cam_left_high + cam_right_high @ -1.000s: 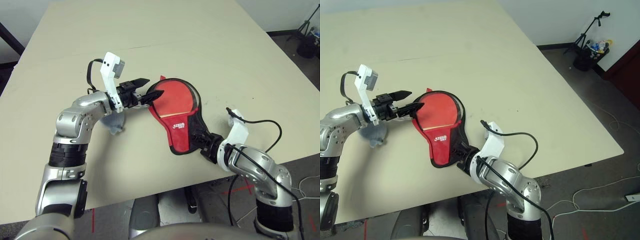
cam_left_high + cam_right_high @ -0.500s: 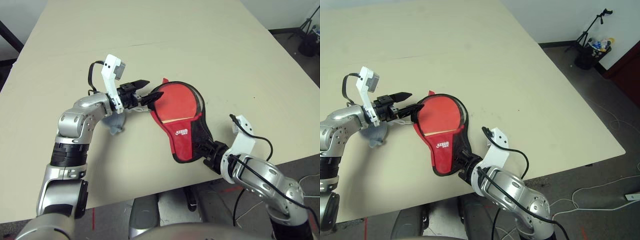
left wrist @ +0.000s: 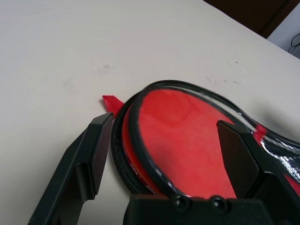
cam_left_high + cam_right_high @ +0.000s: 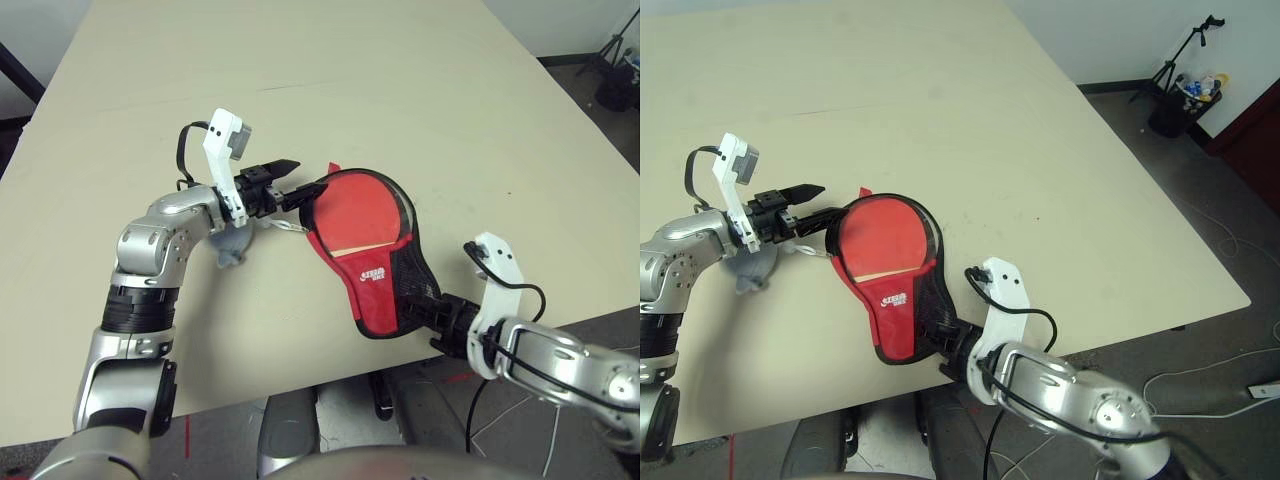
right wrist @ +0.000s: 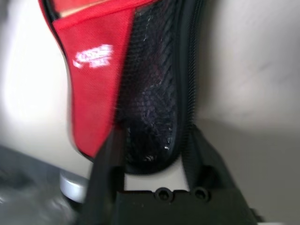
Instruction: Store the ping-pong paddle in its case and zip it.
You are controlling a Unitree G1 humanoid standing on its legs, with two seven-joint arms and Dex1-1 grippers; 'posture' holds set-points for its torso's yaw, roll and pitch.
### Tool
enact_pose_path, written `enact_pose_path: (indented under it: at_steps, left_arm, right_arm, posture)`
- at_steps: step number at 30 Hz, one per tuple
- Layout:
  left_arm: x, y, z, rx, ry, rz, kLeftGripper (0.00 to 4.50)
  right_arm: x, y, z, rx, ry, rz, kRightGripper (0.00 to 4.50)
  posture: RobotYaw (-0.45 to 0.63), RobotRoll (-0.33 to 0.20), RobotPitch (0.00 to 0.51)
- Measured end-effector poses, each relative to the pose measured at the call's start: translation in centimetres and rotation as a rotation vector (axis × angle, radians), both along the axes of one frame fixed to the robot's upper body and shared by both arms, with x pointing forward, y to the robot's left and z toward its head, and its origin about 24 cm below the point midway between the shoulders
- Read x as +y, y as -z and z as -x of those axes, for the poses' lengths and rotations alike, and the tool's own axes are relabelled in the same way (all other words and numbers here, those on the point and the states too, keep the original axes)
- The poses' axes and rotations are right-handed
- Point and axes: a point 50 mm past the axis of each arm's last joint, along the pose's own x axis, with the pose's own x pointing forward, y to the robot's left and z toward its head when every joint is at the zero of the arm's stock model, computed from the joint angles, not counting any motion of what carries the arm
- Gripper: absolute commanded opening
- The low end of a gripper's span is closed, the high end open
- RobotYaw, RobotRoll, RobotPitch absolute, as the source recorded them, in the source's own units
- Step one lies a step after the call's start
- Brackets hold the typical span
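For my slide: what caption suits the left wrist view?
Open left gripper straddling the clear-fronted red paddle-shaped case on the beige table.

Case (image 4: 372,245): narrow end partly hidden by right gripper (image 4: 437,318); grip there possibly released, blurred. Paddle handle obscured inside case.

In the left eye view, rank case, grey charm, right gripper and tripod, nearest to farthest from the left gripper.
1. case, at the left gripper itself.
2. grey charm, beneath its forearm.
3. right gripper, at the case's narrow end.
4. tripod, on the floor far right.
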Motion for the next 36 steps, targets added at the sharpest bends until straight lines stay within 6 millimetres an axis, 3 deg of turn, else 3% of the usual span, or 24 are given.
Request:
enact_pose_path:
  at_steps: [5, 8, 11, 18, 27, 36]
  left_arm:
    - [0.0, -0.1, -0.1, -0.010, 0.001, 0.000, 4.50]
    - [0.2, -0.1, -0.3, -0.009, -0.007, -0.002, 4.50]
    - [-0.1, -0.5, -0.6, -0.031, 0.005, -0.011, 4.50]
    - [1.3, -1.3, -0.9, -0.046, -0.011, -0.065, 4.50]
    - [3.6, -3.1, -0.9, -0.080, -0.038, -0.153, 4.50]
    - [5.8, -4.4, -0.2, -0.064, -0.022, -0.253, 4.50]
  right_arm:
    - [-1.6, -4.4, -2.1, -0.056, -0.210, 0.026, 4.37]
    - [-1.0, -7.1, -3.5, -0.126, -0.284, -0.005, 4.46]
    - [0.5, -10.0, -6.0, -0.370, -0.307, 0.021, 4.46]
    - [1.5, -6.4, -7.7, -0.468, -0.477, 0.248, 4.46]
    - [4.0, -4.8, -7.2, -0.527, -0.621, 0.288, 4.46]
    - [4.4, -3.6, -7.2, -0.529, -0.669, 0.353, 4.46]
  posture:
    - [-0.09, 0.000, 0.190]
    - [-0.09, 0.000, 0.186]
    - [-0.07, 0.000, 0.180]
    - [-0.05, 0.000, 0.174]
    - [-0.04, 0.000, 0.171]
    - [-0.04, 0.000, 0.170]
